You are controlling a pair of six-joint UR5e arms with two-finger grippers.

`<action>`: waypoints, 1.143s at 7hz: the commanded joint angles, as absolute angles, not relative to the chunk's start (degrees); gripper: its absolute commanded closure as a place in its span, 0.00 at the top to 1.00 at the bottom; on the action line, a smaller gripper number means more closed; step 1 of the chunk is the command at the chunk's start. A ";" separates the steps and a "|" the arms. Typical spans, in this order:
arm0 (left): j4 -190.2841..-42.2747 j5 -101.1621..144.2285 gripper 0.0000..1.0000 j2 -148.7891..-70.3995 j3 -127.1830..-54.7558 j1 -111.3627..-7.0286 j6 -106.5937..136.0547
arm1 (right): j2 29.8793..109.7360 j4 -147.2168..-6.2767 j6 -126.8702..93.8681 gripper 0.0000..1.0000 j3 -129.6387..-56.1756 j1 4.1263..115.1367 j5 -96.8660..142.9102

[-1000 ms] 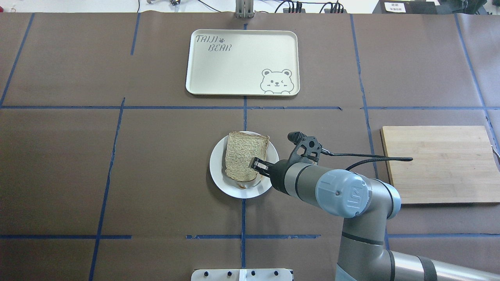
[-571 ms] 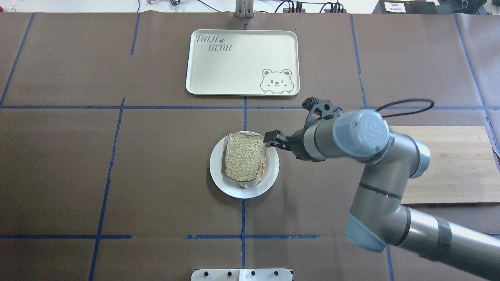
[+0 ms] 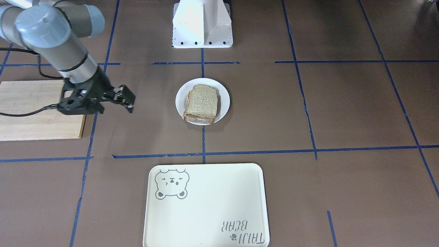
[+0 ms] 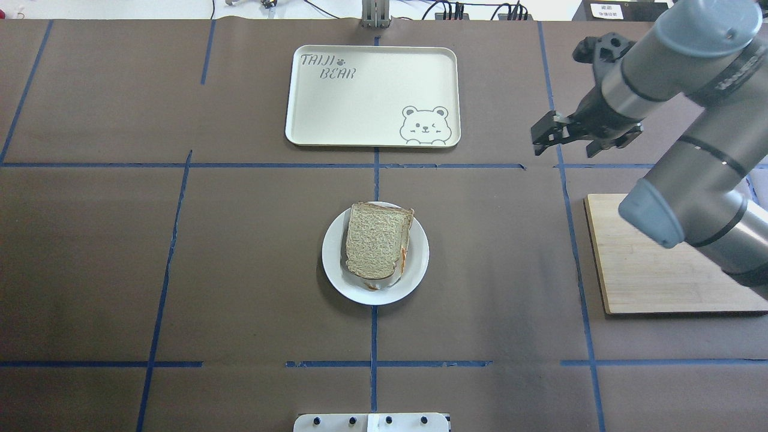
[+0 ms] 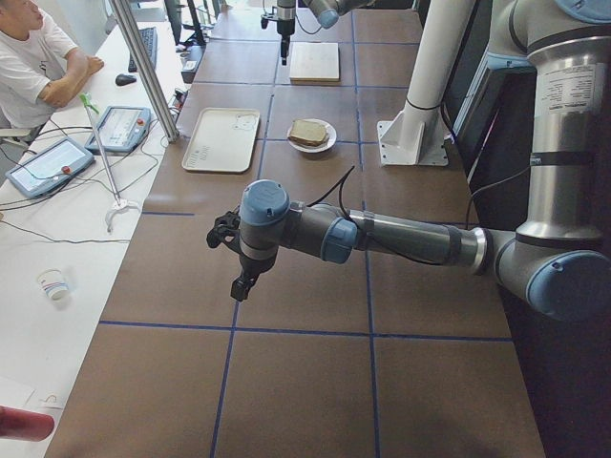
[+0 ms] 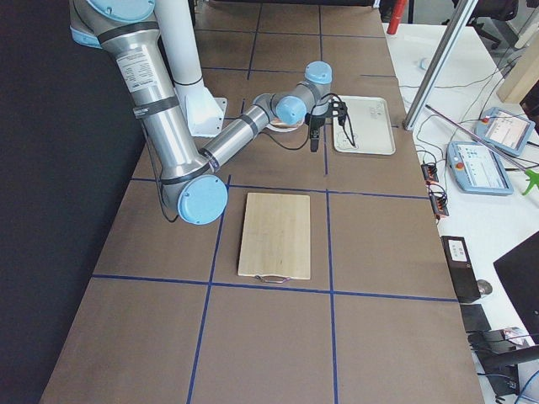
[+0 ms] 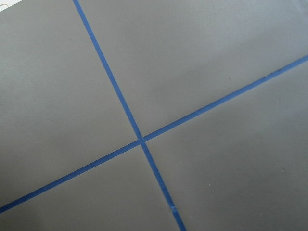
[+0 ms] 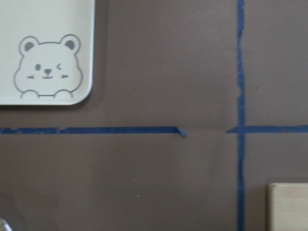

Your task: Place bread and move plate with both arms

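The bread [image 4: 375, 240] lies flat on the white plate [image 4: 336, 267] at the table's middle, on top of another slice with a reddish filling at its edge. Both also show in the front view, the bread [image 3: 202, 101] on the plate [image 3: 224, 99]. My right gripper [image 4: 542, 139] is open and empty, raised well to the right of the plate, beside the tray's right end; it shows in the front view [image 3: 127, 99] too. My left gripper [image 5: 241, 284] hangs over bare table far from the plate, only in the left side view, so I cannot tell whether it is open or closed.
A cream tray with a bear drawing [image 4: 360, 102] lies beyond the plate. A wooden cutting board [image 4: 648, 282] lies at the right, partly under my right arm. The white pedestal base [image 3: 202, 24] stands at the robot's side of the table.
My right gripper has left the bread and swung up and away to the far right, past the tray's corner. The bread stays on the plate.
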State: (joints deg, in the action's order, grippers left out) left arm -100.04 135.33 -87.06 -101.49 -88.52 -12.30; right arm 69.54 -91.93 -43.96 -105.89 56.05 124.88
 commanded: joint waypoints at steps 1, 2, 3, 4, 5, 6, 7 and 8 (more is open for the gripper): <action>-104.84 135.35 1.00 -86.75 -101.51 -83.00 -8.55 | 77.91 -97.82 -15.06 1.00 -105.73 68.59 127.43; -105.11 135.35 1.00 -86.84 -102.30 -78.71 -0.87 | 83.35 -97.65 -3.89 1.00 -105.65 74.38 129.09; -108.08 135.35 1.00 -87.18 -103.09 -74.49 9.56 | 89.24 -97.21 5.79 1.00 -105.64 79.92 129.46; -116.20 135.35 1.00 -87.19 -103.01 -69.48 25.24 | 93.39 -97.21 11.28 1.00 -105.64 84.33 129.46; -126.11 135.18 1.00 -87.27 -102.57 -63.43 44.19 | 97.17 -97.12 11.34 1.00 -105.99 85.68 130.86; -136.74 134.83 1.00 -89.02 -101.79 -56.76 61.09 | 97.73 -97.12 11.34 1.00 -106.00 86.13 131.30; -141.89 133.52 1.00 -92.60 -101.78 -52.08 73.53 | 97.65 -97.12 11.25 1.00 -105.91 86.13 131.40; -145.25 124.89 1.00 -95.42 -101.78 -44.98 80.53 | 97.73 -97.21 11.25 1.00 -105.91 86.13 131.40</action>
